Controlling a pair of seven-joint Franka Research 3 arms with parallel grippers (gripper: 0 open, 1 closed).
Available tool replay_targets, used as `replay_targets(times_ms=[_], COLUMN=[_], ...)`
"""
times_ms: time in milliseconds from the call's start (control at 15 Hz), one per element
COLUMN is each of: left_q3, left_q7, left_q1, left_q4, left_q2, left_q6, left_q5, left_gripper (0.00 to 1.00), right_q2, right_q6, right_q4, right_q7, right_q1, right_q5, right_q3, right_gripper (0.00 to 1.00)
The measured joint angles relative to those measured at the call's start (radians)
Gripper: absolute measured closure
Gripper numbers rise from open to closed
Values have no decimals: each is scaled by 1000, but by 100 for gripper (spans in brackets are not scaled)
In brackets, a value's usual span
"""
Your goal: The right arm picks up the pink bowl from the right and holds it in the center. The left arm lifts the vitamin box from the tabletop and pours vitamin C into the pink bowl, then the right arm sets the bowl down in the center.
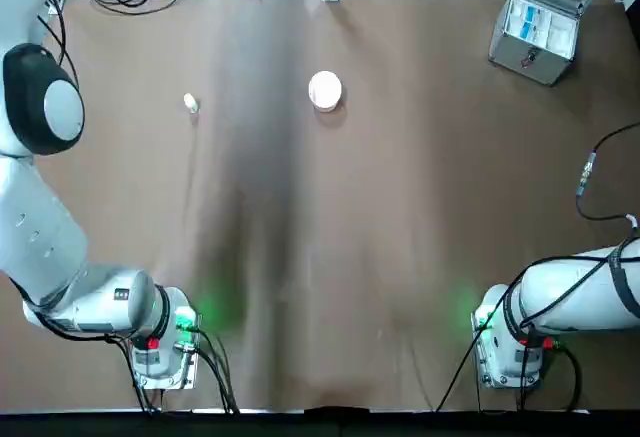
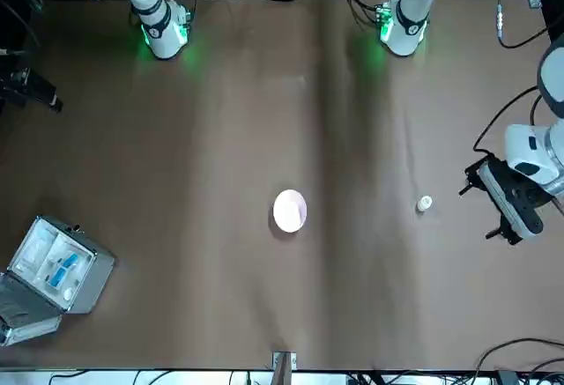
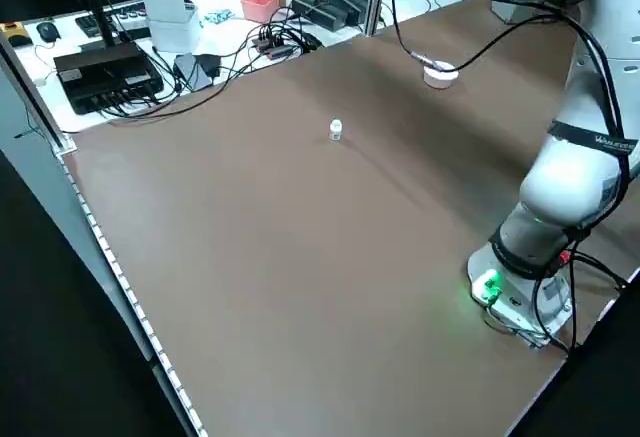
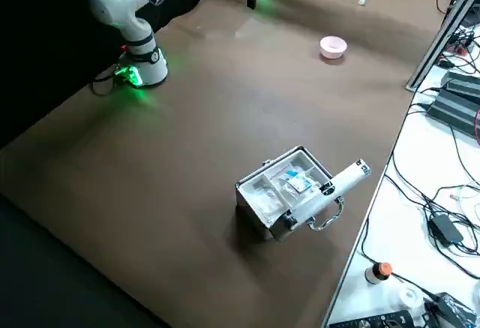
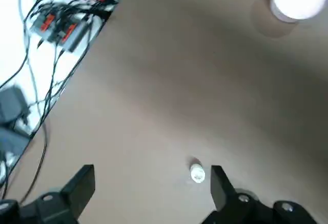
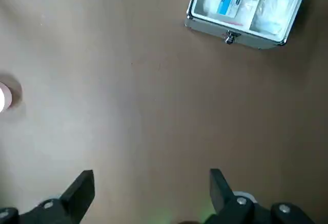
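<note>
The pink bowl [image 1: 325, 90] rests on the brown table at the far centre, also seen as the bowl [image 2: 290, 210] in the front view. The vitamin box [image 1: 191, 103] stands on the tabletop to the bowl's left. My left gripper [image 5: 152, 171] hovers open above the table, with the vitamin box [image 5: 197, 173] below it, close to one finger. From the front, this gripper [image 2: 511, 204] sits just outboard of the box [image 2: 426, 203]. My right gripper [image 6: 151, 175] is open and empty, high over the right half of the table, far from the bowl [image 6: 4, 98].
An open grey case [image 1: 540, 22] with blue-white contents stands at the far right corner. Both arm bases [image 1: 165, 342] [image 1: 510, 342] glow green at the near edge. A cable loop [image 1: 586, 172] hangs over the right side. Cables and electronics lie beyond the far edge.
</note>
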State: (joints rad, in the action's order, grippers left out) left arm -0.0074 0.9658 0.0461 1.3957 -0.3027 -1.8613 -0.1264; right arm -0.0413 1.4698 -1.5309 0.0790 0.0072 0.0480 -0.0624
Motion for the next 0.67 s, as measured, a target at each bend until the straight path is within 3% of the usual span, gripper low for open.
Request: replay_targets(times_ms=[267,667], left_q3=[-1,-17], left_q7=[-228,-747], left_q1=[6,6], left_q4=[34,151], left_q2=[53,172], left_q6=[5,26], left_q5=[18,21], left_gripper=[0,0], right_q2=[-9,-9], right_q6=[4,20], right_q4=[0,8], right_q7=[0,-14], right_q1=[-6,-6], right_q5=[-2,-2], right_q3=[0,13], right_gripper=[1,1])
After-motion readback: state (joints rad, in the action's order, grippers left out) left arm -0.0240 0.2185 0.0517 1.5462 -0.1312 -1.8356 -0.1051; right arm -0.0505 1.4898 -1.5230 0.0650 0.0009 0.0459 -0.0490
